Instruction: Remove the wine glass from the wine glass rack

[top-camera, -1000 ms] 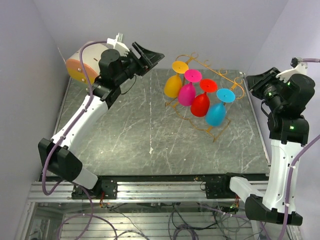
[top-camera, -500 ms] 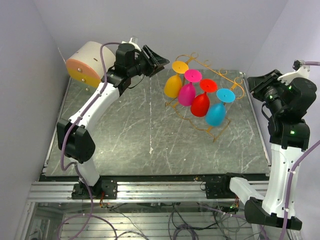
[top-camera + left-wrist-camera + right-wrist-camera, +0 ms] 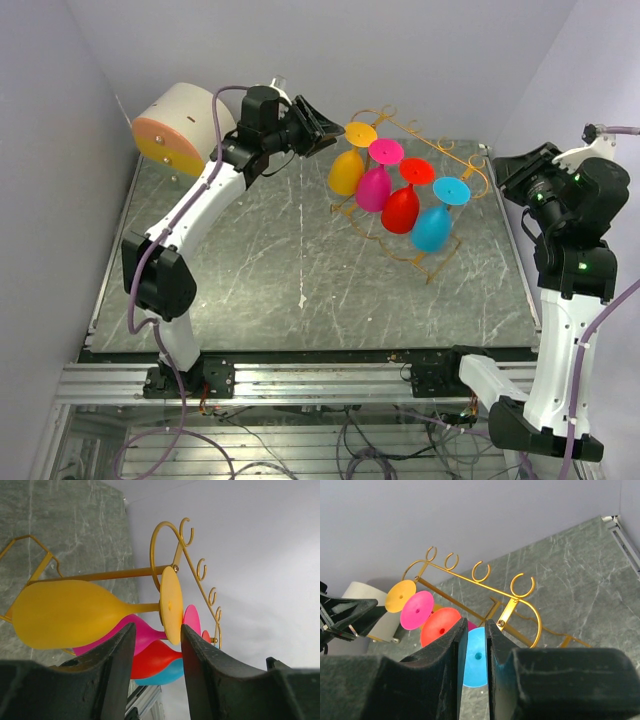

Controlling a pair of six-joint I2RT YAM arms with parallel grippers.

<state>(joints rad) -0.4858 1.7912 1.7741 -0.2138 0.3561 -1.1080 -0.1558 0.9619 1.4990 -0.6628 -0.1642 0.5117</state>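
- Hanging by their feet from the rails of the wine glass rack [image 3: 100, 575] are four glasses in a row: yellow glass [image 3: 65, 612], magenta glass [image 3: 374, 188], red glass [image 3: 400, 210], blue glass [image 3: 432, 228]. All four are on the rack.
- Rack stands on the table [image 3: 250, 270], far half, right of centre; the curly scroll ends face the right arm.
- Left gripper [image 3: 333, 128] is raised and reaches toward the rack's left end, just beside the round foot of the yellow glass.
- Left wrist view: jaws moderately apart, nothing between them. The yellow foot and stem show in the gap, beyond the fingertips [image 3: 122, 635]. Cannot tell whether there is contact.
- Right gripper [image 3: 476, 625] is raised at the right edge of the table and points at the rack's scroll end, apart from it.
- Right jaws: narrow slit, holding nothing; the blue foot shows through the gap, farther off.
- Round cream-and-orange box [image 3: 175, 125] sits at the far left corner, behind the left arm.
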